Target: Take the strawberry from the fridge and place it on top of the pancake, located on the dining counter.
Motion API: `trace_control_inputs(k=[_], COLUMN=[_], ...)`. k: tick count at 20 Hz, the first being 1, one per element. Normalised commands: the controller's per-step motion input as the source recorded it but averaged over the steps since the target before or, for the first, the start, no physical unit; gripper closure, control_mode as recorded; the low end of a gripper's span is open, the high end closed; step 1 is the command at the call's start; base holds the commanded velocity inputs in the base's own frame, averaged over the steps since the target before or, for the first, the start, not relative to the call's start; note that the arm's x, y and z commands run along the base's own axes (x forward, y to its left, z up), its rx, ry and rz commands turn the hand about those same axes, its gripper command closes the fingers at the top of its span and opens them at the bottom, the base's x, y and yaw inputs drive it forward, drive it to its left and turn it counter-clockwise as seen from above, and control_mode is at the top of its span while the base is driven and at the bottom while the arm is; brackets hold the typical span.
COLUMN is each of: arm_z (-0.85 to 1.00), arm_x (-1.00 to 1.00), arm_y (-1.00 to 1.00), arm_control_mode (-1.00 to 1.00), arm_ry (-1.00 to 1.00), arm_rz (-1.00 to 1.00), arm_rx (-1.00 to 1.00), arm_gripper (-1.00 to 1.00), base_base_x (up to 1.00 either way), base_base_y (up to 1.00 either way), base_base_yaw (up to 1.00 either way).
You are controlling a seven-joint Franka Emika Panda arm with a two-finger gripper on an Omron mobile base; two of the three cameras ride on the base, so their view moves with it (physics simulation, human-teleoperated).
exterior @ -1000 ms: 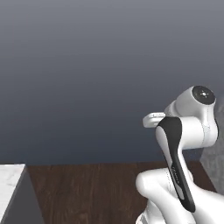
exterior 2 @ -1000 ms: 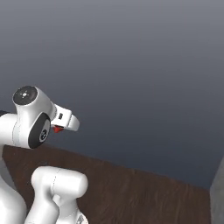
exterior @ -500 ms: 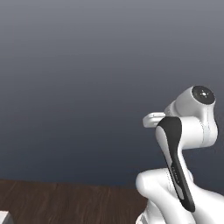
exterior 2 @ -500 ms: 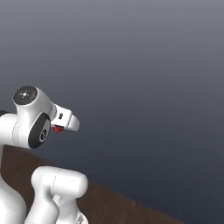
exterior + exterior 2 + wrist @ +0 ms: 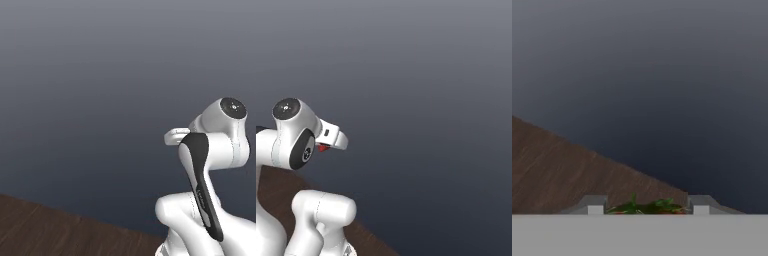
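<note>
Pincer (image 5: 644, 206) clamped on strawberry (image 5: 643, 207), berry between fingertips, above wooden floor (image 5: 557, 170).

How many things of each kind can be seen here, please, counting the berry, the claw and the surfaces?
Strawberry, held in the claw: 1
Claw: 1
Dark grey wall: 1
Brown wood floor: 1
Total: 4

The strawberry (image 5: 323, 147) is showing bright red with green leaves; the floor (image 5: 557, 170) is showing dark brown wood grain; the wall (image 5: 100, 100) is fading grey.
</note>
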Motion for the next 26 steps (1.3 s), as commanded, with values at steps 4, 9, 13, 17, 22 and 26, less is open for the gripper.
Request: trace_control_inputs(k=[4,9,13,17,22,26], arm_z=[0.0,0.0,0.0,0.0,0.0,0.0], arm_x=[0.0,0.0,0.0,0.0,0.0,0.0], arm_y=[0.0,0.0,0.0,0.0,0.0,0.0], arm_control_mode=[1.0,1.0,1.0,1.0,1.0,1.0], arm_ry=[0.0,0.0,0.0,0.0,0.0,0.0], arm_rz=[0.0,0.0,0.0,0.0,0.0,0.0], arm_rx=[0.0,0.0,0.0,0.0,0.0,0.0], arm_gripper=[1.0,1.0,1.0,1.0,1.0,1.0], base_base_x=[0.64,0.72,0.79,0.79,0.78,0.81], base_base_y=[0.0,0.0,0.0,0.03,0.04,0.01], base_base_yaw=[0.45,0.45,0.46,0.47,0.47,0.47])
